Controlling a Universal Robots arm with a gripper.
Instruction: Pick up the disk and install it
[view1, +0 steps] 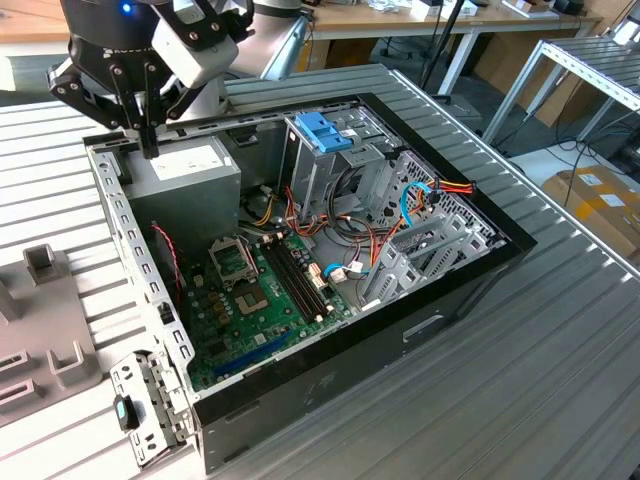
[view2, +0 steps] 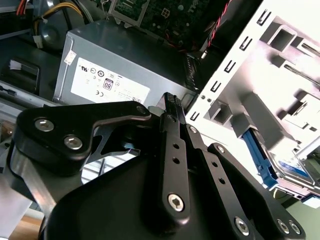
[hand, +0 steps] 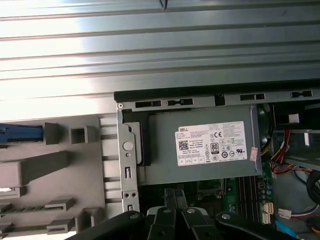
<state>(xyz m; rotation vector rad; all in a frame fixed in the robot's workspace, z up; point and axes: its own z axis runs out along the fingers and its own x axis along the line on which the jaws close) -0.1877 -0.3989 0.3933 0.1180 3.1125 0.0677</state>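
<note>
Holder: I see a grey slotted holder (view1: 75, 365) on the ribbed metal desk (view1: 500, 380). It sits outside the computer case (view1: 440, 320), to the side of the tool and away from the case's inside.
Disk: the disk (hand: 22, 134) is parked in that holder. Its blue carrier also shows in the second wrist view (view2: 260, 160), past the pale case frame. It lies beside the tool, apart from it, and nothing touches it.
Tool: the tool (view1: 150, 148) hangs above the case's corner. Both wrist views show the two black fingers (view2: 172, 150) pressed together with nothing between them, so I read it as closed and empty (hand: 170, 192).
Power supply: the grey power supply (view1: 185, 180) lies just beneath the tool. The fingertips are over its edge, next to the case frame, and I cannot tell whether they touch it.
Board: the green board (view1: 260, 290) is lower in the case, beyond the power supply from the tool.
Drive cage: the upright metal cage (view1: 310, 175) with the blue handle (view1: 325, 130) stands well apart from the tool on the far side of the power supply. I can't see from here whether its bay is free.
Cables: loose blue and orange cables (view1: 415, 195) run past the cage, farthest from the tool.
Progress: I judge the job to be at its start. The disk is not yet picked up, so both the pick and the install are left.
</note>
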